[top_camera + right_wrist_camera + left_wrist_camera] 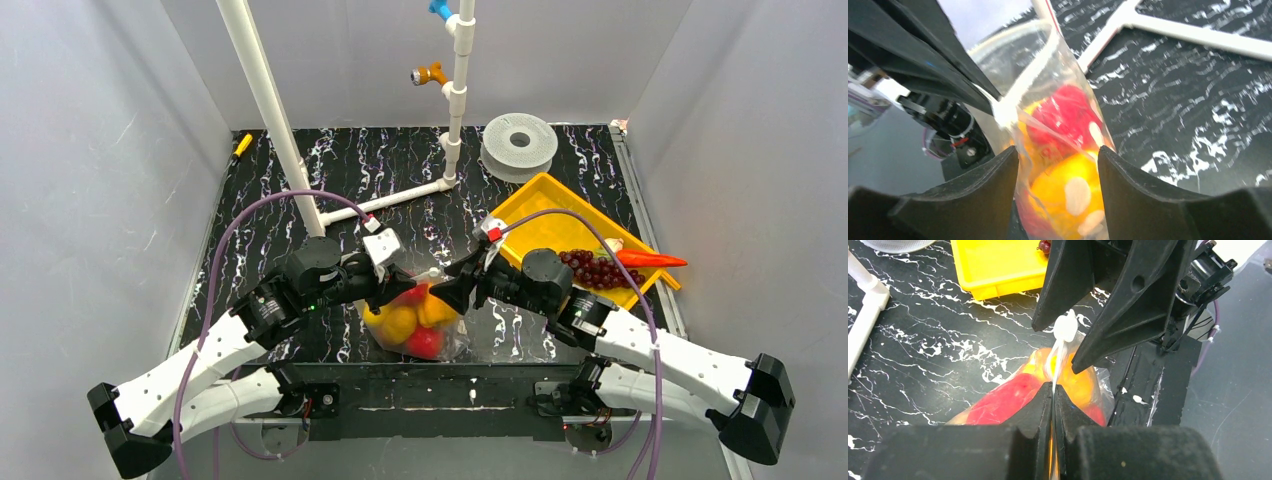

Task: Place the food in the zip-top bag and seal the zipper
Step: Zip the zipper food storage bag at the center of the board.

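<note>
Overall, a black marbled table point(400, 170) fills the floor of the white-walled cell, and a white pipe point(270, 110) frame stands toward its back. A yellow tray point(545, 200) lies at the right, with a grey spool point(518, 145) just behind it. Both arms reach inward and meet over the near middle of the table, where the bag point(452, 335) sits between them.

The bag is clear and bulges with food point(400, 322). Yellow pieces show through the plastic, and a red piece point(425, 343) lies at the near side. Other food is in the tray: grapes point(598, 270) near its right edge, and an orange piece point(650, 260) just beside them that pokes out over the rim.

The left gripper point(1053, 389) is narrow, its fingers pinched tight on the zipper point(1058, 357), which rises out of the fingertips as a thin white strip. The right gripper point(1058, 155) is spread wide and holds nothing. Its fingers stand on either side of the bag's upper part, with the plastic and a yellow piece between them. Beyond the pinch the strip appears to curve in a loop, leaving the mouth apart there.
</note>
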`<state>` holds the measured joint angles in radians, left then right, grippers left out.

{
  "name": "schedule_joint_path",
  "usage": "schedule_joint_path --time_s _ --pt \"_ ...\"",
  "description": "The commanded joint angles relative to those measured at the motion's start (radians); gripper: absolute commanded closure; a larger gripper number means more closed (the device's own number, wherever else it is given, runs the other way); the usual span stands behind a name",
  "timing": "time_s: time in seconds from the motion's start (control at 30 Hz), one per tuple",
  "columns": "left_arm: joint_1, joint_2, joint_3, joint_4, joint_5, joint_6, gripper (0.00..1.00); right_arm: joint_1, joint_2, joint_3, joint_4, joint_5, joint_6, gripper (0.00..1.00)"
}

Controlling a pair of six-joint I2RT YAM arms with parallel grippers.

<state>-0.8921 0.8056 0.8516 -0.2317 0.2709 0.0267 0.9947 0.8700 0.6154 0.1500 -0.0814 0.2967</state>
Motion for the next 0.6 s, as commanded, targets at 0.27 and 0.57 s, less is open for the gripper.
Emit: schedule_joint_path --time_s 0.27,0.57 --pt "0.004 -0.007 0.034 0.043 -0.002 -0.074 1.00 -0.028 0.061 0.035 0.214 -0.263 0.026 0.58" --pt "0.004 0.027 0.120 -0.064 0.019 -0.118 0.57 -0.099 0.045 0.034 0.201 -0.343 -0.003 0.99"
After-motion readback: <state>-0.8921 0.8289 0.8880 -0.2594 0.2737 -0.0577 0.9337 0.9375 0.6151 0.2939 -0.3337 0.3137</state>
